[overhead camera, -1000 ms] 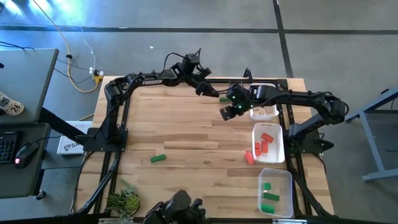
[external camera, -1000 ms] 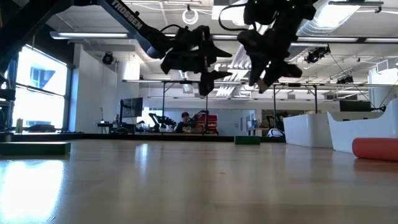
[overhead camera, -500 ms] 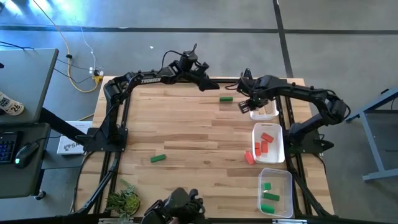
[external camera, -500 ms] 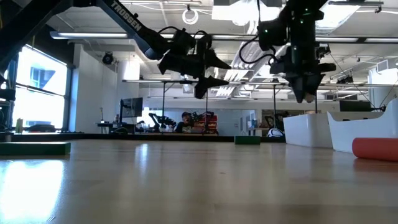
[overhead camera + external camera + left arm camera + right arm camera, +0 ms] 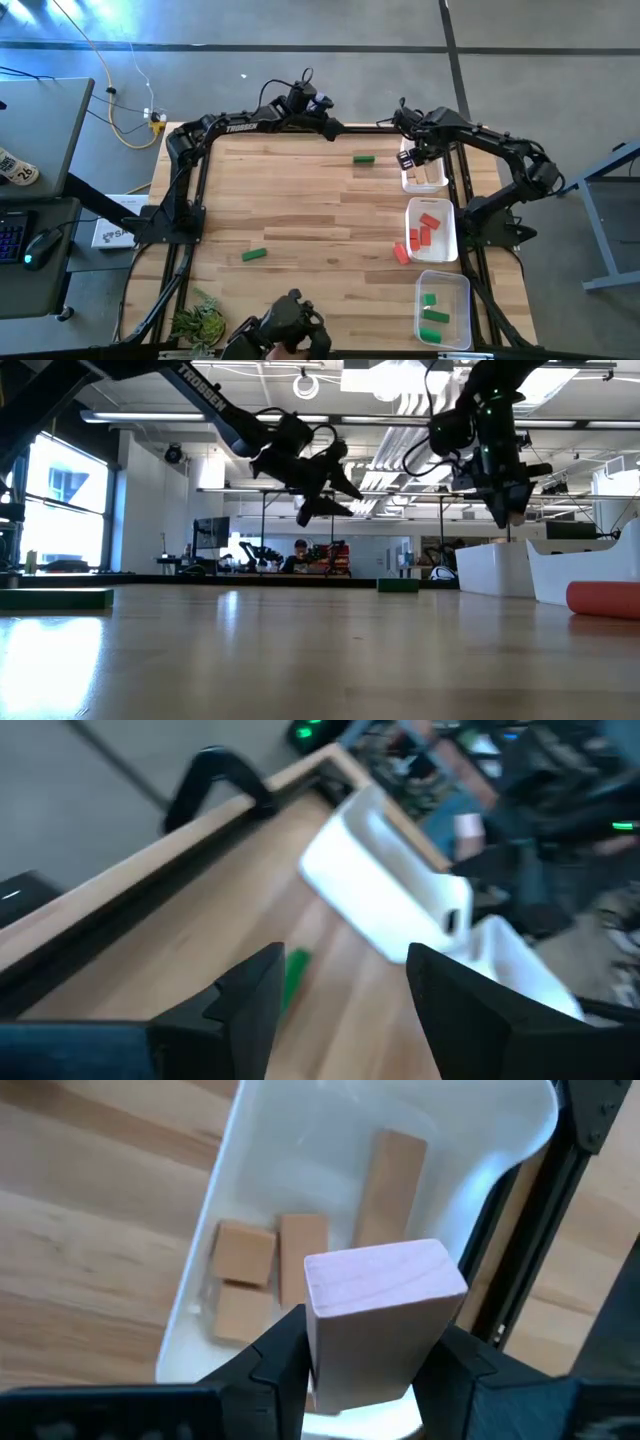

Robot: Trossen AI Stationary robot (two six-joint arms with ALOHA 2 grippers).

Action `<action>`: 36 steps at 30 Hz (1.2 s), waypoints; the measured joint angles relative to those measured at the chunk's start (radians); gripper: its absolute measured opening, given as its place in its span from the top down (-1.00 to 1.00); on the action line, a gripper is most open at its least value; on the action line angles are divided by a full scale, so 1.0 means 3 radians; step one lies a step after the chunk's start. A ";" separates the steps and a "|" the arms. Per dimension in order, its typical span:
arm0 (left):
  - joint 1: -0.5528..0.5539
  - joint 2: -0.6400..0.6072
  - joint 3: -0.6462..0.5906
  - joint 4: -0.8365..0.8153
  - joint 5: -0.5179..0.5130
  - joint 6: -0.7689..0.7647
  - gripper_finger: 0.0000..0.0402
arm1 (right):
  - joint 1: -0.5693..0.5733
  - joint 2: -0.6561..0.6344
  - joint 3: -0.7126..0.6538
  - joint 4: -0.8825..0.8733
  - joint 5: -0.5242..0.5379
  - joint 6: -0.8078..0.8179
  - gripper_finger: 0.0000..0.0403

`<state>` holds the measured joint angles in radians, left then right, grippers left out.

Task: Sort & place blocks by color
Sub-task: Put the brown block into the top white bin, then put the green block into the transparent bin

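Observation:
My right gripper (image 5: 410, 158) is shut on a tan block (image 5: 385, 1315) above the far white tray (image 5: 428, 178), where several tan blocks (image 5: 300, 1250) lie flat on the floor. My left gripper (image 5: 330, 128) hovers open and empty over the table's far edge; in its wrist view (image 5: 340, 1010) a green block (image 5: 295, 975) lies beyond its fingers. That green block (image 5: 363, 158) lies flat on the table to the left of the tan tray. Another green block (image 5: 254, 255) lies near the left. A red block (image 5: 401, 253) lies beside the red tray (image 5: 447, 240). My right gripper pinches the tan block by two opposite sides (image 5: 322, 1342) between its two fingers (image 5: 280, 1352). The fingers come from above, pointing steeply down. The block's free end sticks out past the fingertips, lifted clear above the tray.
The middle white tray holds red blocks (image 5: 430, 226). A clear tray (image 5: 462, 290) with green blocks (image 5: 432, 315) stands at the near right. A small plant (image 5: 198, 322) stands at the near left corner. Dark frame bars run along the table's sides.
My right gripper has swung toward the table's right edge, from beside the green block to above the tan tray, and has tipped to point steeply down. My left gripper has drawn back toward the far edge and has turned nearer to level.

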<state>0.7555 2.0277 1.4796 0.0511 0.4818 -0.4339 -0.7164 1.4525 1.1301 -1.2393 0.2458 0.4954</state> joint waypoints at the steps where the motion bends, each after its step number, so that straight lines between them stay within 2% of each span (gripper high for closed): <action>1: 0.0011 0.0000 0.0000 -0.0054 -0.0063 0.0002 0.02 | -0.0023 0.0000 0.0000 -0.0025 -0.0011 -0.0017 0.38; 6: 0.0061 -0.0052 -0.0005 -0.0333 -0.0236 0.0175 0.09 | -0.0168 0.0097 0.0000 -0.0129 -0.0166 -0.0266 0.37; 12: 0.0100 -0.0238 -0.0005 -0.0438 -0.0422 0.0383 0.15 | -0.0232 0.0274 0.0000 -0.0158 -0.0177 -0.0593 0.36; 15: 0.0103 -0.0363 -0.0005 -0.0482 -0.0475 0.0403 0.16 | -0.0228 0.0318 0.0000 -0.0104 -0.0176 -0.0700 0.32; 19: 0.0083 -0.0579 -0.0004 -0.0677 -0.0750 0.0633 0.18 | -0.0228 0.0320 0.0000 -0.0058 -0.0131 -0.0721 0.21; 23: 0.0045 -0.0808 -0.0004 -0.0971 -0.1130 0.0859 0.20 | -0.0228 0.0320 0.0000 -0.0059 -0.0108 -0.0724 0.08; 27: 0.0024 -0.1026 -0.0004 -0.1255 -0.1341 0.0910 0.20 | -0.0228 0.0320 0.0000 -0.0056 -0.0107 -0.0798 0.03; 36: -0.0042 -0.1374 0.0000 -0.2257 -0.1547 0.0848 0.20 | -0.0222 0.0178 0.0000 0.0256 -0.0310 -0.0717 0.02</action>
<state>0.7428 1.6155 1.4796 -0.6259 0.0178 -0.1796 -0.7830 1.5058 1.1301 -1.1625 0.1528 0.2802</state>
